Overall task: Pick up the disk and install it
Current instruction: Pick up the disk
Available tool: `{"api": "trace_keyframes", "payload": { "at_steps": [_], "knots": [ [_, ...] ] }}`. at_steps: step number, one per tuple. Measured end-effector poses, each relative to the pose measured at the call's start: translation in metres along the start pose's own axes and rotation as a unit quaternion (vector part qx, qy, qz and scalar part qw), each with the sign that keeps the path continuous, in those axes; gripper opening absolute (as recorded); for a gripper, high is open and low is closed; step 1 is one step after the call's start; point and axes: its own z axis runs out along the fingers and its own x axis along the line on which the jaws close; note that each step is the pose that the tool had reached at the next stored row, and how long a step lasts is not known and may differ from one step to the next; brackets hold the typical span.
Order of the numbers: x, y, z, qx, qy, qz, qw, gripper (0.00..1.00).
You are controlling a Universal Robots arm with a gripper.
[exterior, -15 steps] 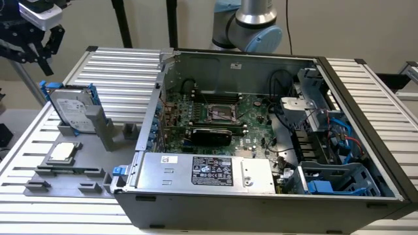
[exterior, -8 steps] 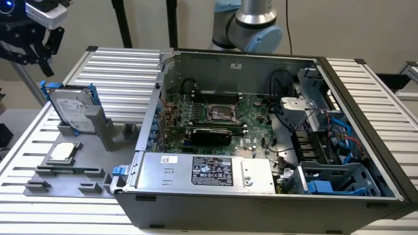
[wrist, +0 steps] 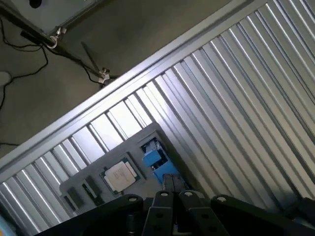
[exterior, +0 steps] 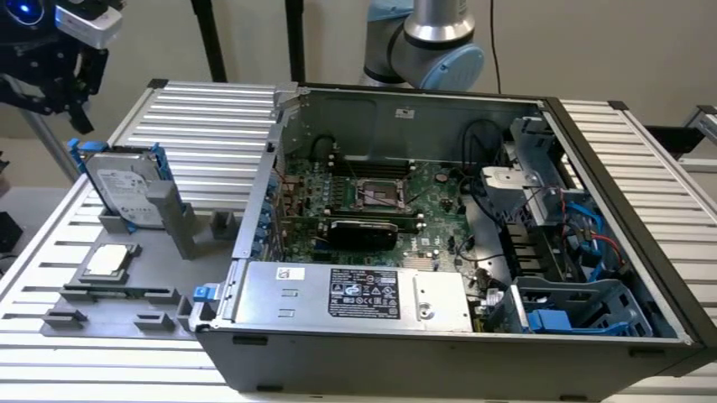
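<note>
Jaws of the gripper carry nothing; they are shut. It hangs at the exterior view's left, above the table. The disk stands on edge in a grey stand, below the gripper and apart from it, its long side seemingly near upright. The stand hides its lower edge. The computer case lies well apart.

One arm: we log its grey joint far, centre; our gripper hangs high at the exterior view's far left.
</note>
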Motion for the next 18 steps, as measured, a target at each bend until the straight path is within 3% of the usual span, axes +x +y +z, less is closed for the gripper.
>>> {"api": "trace_keyframes", "payload": {
  "at_steps": [4, 8, 13, 18],
  "knots": [
    [0.0, 0.0, 0.0012, -0.0008, 0.0014, -0.036, 0.9993, 0.0],
    [0.0, -0.0001, 0.0018, -0.0014, 0.0028, -0.072, 0.9974, 0.0],
    [-0.0003, -0.0006, 0.002, -0.0022, 0.0044, -0.111, 0.9938, 0.0],
    [-0.0009, -0.0016, 0.0022, -0.003, 0.0058, -0.147, 0.9892, 0.0]
  ]
}}
